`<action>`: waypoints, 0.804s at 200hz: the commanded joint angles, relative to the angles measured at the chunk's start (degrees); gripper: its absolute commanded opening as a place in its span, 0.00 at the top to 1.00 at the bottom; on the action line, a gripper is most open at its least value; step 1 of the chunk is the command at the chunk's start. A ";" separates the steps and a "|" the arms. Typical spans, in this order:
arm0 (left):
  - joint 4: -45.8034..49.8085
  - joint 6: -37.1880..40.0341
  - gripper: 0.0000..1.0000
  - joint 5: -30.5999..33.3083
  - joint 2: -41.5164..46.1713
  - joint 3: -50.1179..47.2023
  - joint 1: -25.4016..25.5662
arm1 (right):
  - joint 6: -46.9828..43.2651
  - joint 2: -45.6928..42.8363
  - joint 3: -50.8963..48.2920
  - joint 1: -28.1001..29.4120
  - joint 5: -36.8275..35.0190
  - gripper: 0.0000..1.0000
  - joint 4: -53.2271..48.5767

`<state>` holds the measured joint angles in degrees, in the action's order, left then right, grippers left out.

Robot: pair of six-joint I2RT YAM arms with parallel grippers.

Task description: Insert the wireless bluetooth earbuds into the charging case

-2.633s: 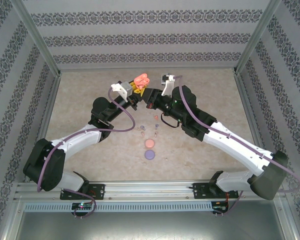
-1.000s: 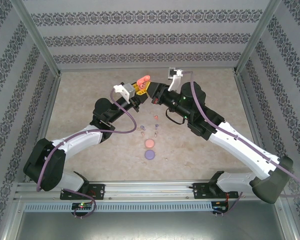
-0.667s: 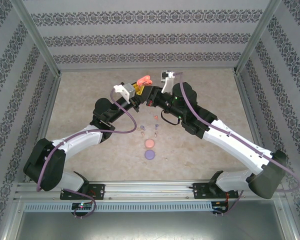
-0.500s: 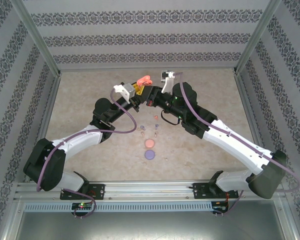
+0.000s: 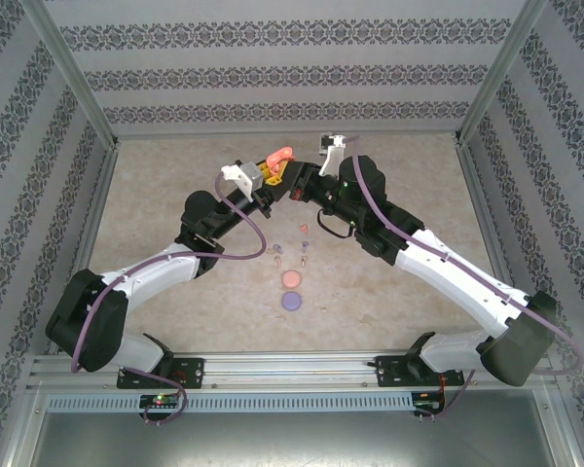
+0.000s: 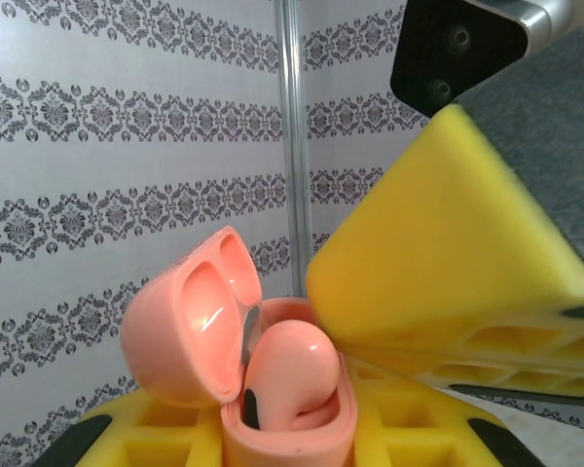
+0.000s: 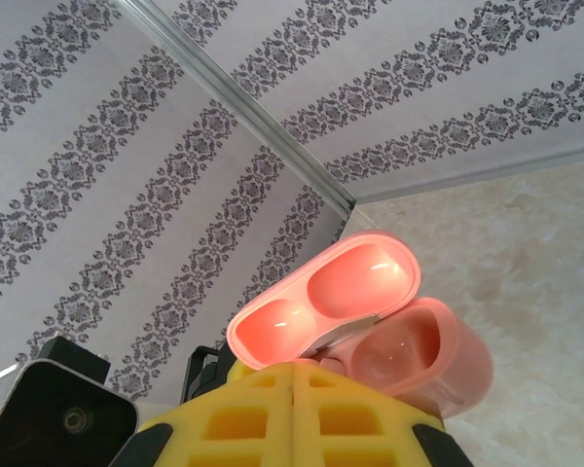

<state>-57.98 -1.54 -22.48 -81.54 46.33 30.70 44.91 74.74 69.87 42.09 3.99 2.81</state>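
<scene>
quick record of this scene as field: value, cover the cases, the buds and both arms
held case: salmon held case, lid open, raised above the table
bud: one salmon bud sits in it
left gripper: left gripper shut on held case
right gripper: right gripper with jaws shut, tip beside the bud, contact unclear
on table: coral case, purple case, loose buds just beyond them

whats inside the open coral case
One coral earbud sits in the case base; both hollows of its lid are empty. The base's other well is empty too.
</scene>
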 commanded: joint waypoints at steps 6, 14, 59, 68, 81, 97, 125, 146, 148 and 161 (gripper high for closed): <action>-1.94 0.49 1.00 -0.88 1.13 0.78 0.68 | 0.45 0.89 0.53 -0.80 1.17 0.94 0.09; -1.80 0.57 1.00 -0.73 1.17 0.74 0.68 | 0.24 0.55 0.46 -0.80 1.69 0.94 0.58; -1.94 1.27 1.00 0.84 1.21 -0.49 0.69 | -2.77 -7.22 -0.40 -1.12 0.86 0.89 -1.18; -2.14 1.41 1.00 1.14 1.33 -0.87 0.68 | -3.34 -9.16 -0.83 -1.43 0.04 0.88 -2.70; -1.97 1.79 1.00 1.49 1.61 -1.59 0.67 | -3.79 -11.85 -1.91 -2.13 -1.34 0.85 -4.90; -2.06 2.22 1.00 2.17 2.07 -2.58 0.61 | -4.12 -14.55 -3.58 -3.19 -3.21 0.81 -7.73; -1.63 3.18 1.00 3.42 3.79 -4.82 0.48 | -3.57 -17.33 -7.30 -5.97 -4.45 0.64 -12.80; -1.20 4.08 1.00 4.57 5.69 -7.05 0.29 | -3.02 -17.03 -10.02 -7.44 -5.00 0.52 -16.10; -1.25 4.15 1.00 4.66 5.93 -7.33 0.30 | -2.92 -16.81 -10.19 -7.56 -5.21 0.50 -16.46; -1.41 4.35 1.00 5.42 6.93 -8.71 0.11 | -3.33 -15.35 -11.36 -7.89 -5.60 0.42 -18.13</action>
<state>-57.63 1.08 -18.98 -77.71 39.77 30.70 41.71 57.04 61.23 34.96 0.62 -8.67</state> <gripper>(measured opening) 0.234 0.523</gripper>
